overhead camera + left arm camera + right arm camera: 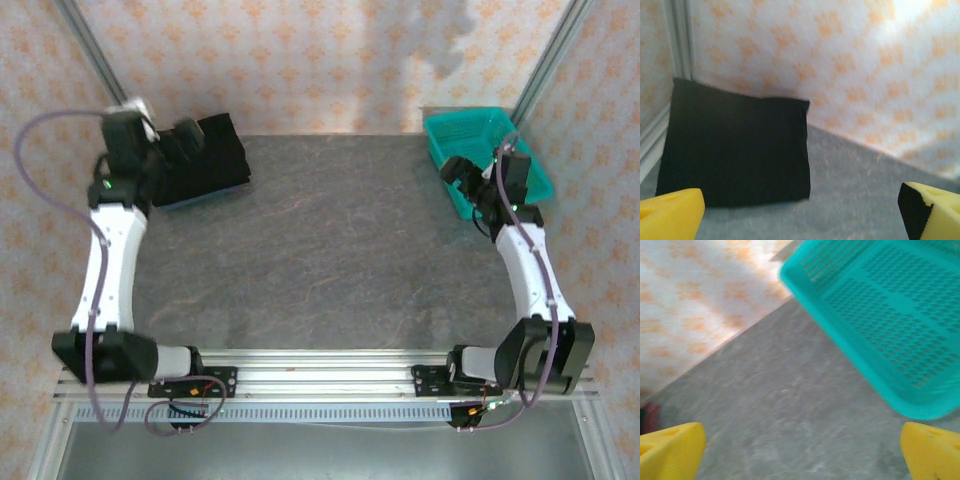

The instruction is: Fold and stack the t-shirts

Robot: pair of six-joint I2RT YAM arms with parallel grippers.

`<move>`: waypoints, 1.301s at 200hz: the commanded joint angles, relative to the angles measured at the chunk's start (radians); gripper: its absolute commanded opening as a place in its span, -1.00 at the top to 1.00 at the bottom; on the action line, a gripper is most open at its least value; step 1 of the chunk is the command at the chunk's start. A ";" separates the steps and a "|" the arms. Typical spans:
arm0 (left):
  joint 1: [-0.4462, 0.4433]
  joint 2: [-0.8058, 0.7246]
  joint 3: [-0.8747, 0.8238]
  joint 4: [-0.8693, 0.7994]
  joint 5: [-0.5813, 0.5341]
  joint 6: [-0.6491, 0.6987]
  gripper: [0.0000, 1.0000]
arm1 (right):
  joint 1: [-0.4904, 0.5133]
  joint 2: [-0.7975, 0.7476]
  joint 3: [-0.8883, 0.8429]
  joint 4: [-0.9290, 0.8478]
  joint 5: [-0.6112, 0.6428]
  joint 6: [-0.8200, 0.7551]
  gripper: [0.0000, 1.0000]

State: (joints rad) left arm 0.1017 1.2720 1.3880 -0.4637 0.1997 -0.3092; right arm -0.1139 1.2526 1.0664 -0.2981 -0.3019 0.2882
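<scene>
A folded black t-shirt (210,155) lies at the table's far left corner, and a strip of slate-blue cloth (200,199) shows under its near edge. My left gripper (188,133) hovers over the stack's left part. In the left wrist view the black t-shirt (735,150) lies flat ahead, and the left gripper (800,220) is open with only grey table between its yellow fingertips (670,215). My right gripper (457,176) hangs at the near left side of the teal basket. The right gripper (800,455) is open and holds nothing.
The teal mesh basket (470,130) stands at the far right corner; its rim (860,360) is close ahead of the right gripper. A patterned wall (320,60) backs the grey table (330,250). Metal frame posts stand at both far corners.
</scene>
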 commanded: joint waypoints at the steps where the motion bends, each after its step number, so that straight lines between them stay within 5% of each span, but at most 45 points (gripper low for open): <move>1: -0.044 -0.108 -0.308 0.218 -0.186 -0.025 -1.00 | 0.000 -0.030 -0.172 0.228 0.272 -0.043 -0.99; 42: -0.100 -0.215 -0.749 0.445 -0.371 0.029 -1.00 | 0.011 0.007 -0.515 0.613 0.311 -0.042 -0.99; 67: -0.101 -0.186 -0.919 0.687 -0.457 0.051 -1.00 | 0.043 0.045 -0.571 0.707 0.351 -0.088 -0.99; 122: -0.110 0.012 -1.000 1.048 -0.416 0.188 -1.00 | 0.113 0.123 -0.716 1.086 0.417 -0.269 -0.99; 147: -0.111 0.072 -1.036 1.199 -0.385 0.236 -1.00 | 0.114 0.330 -0.803 1.476 0.421 -0.276 -0.99; 166: -0.117 0.211 -0.991 1.261 -0.333 0.272 -1.00 | 0.114 0.255 -0.732 1.211 0.423 -0.261 -0.99; 260: -0.144 0.220 -0.980 1.236 -0.371 0.287 -1.00 | 0.132 0.288 -0.706 1.226 0.436 -0.288 -0.99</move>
State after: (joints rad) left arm -0.0395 1.5063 0.3904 0.7315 -0.1612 -0.0460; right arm 0.0124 1.5455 0.3660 0.8989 0.1070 0.0090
